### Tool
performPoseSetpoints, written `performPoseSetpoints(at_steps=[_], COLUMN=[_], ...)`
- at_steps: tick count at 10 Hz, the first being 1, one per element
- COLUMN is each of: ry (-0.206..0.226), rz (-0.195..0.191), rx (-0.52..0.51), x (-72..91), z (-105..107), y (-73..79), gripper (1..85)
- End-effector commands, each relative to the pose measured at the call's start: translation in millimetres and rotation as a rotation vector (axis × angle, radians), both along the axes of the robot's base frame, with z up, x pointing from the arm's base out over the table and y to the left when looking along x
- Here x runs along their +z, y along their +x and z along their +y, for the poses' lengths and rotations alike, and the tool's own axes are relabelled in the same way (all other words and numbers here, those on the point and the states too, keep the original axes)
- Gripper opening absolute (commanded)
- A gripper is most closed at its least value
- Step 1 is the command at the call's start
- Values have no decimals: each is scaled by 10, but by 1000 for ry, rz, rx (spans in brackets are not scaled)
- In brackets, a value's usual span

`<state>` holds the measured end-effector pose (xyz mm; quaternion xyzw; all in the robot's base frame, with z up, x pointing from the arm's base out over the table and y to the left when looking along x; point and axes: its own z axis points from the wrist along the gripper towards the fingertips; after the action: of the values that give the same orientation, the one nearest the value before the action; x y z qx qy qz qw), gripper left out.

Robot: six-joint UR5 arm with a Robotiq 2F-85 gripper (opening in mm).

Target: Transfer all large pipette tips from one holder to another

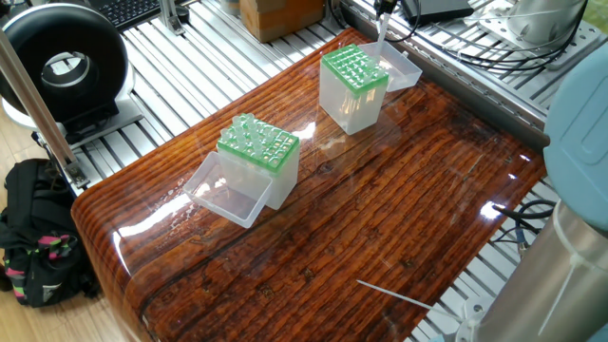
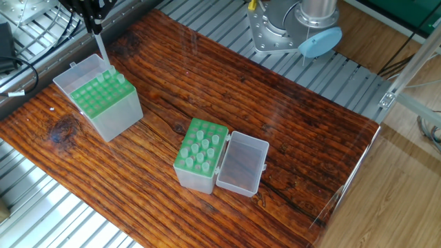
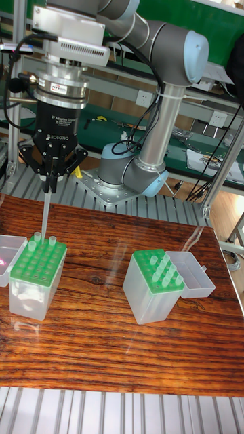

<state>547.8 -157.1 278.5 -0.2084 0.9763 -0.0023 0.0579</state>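
My gripper [image 3: 53, 184] is shut on one large pipette tip [image 3: 45, 213], held upright with its point just above the back row of the left green-topped holder [image 3: 37, 264]. A few tips stand in that back row. In the other fixed view the gripper [image 2: 93, 24] and the held tip [image 2: 100, 48] are over the same holder's [image 2: 103, 100] rear corner, by its open lid. The second holder [image 2: 200, 151] stands mid-table with several tips in it and its clear lid [image 2: 242, 164] folded open. One fixed view shows the held tip [image 1: 379, 33] above the far holder [image 1: 353, 81].
The robot base [image 2: 296, 27] is bolted past the table's far edge. A black round device [image 1: 62, 62], a backpack [image 1: 33, 233], a cardboard box [image 1: 280, 14] and cables [image 1: 475, 47] lie around the wooden table [image 1: 399, 218]. The nearer holder's [image 1: 258, 152] lid [image 1: 228, 195] hangs open toward the table edge.
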Motion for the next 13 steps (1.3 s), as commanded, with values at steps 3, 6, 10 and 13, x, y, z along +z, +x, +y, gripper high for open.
performPoseSetpoints(at_steps=[3, 6, 10, 13], ry=[11, 12, 15, 21], rz=[-20, -28, -28, -28], rx=[3, 4, 6, 7], x=[17, 18, 9, 13], z=[19, 22, 26, 47], y=[53, 77, 101, 103], gripper=[60, 60, 60, 67])
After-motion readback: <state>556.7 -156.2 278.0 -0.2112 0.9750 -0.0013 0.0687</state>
